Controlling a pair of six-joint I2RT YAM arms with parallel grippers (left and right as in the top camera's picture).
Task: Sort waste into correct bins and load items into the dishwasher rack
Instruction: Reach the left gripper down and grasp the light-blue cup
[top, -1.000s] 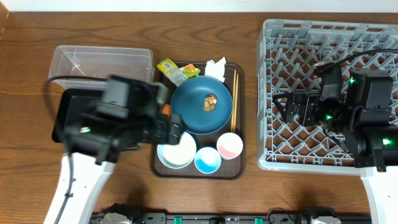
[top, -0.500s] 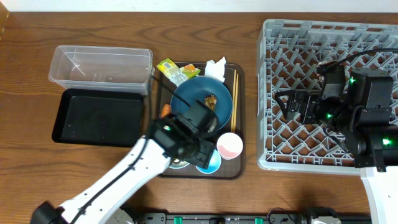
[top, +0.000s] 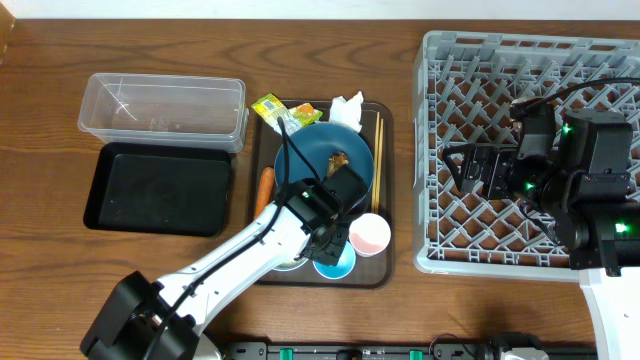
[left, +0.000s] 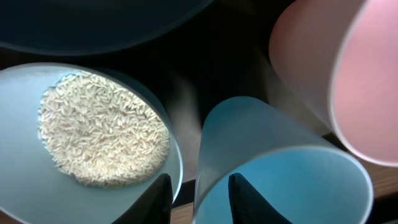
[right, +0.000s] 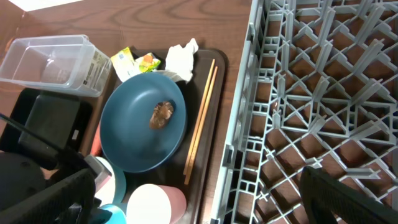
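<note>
My left gripper (left: 199, 178) is down among the cups on the brown serving tray (top: 386, 272). One finger is inside the blue cup (left: 280, 180) and the other is outside, beside the white bowl (left: 25, 186) of rice (left: 102, 137). The jaws straddle the cup's wall with a small gap on each side. The pink cup (top: 369, 235) stands to the right. The dark-blue plate (top: 312, 155) carries a brown scrap (top: 340, 160). Chopsticks (top: 378, 160), tissue (top: 347, 108), wrapper (top: 278, 112) and carrot (top: 264, 190) lie around it. My right gripper (top: 465, 170) hangs open over the grey rack (top: 500, 60).
The clear tub (top: 165, 110) and the black tray (top: 160, 188) sit at the left of the serving tray, both with nothing in them. The left arm reaches across the tray's near-left corner and covers most of the bowl in the overhead view.
The left arm swung from above the black tray over to the cups and lowered. Its jaws narrowed from wide open around the blue cup's wall. The right arm stayed still.
</note>
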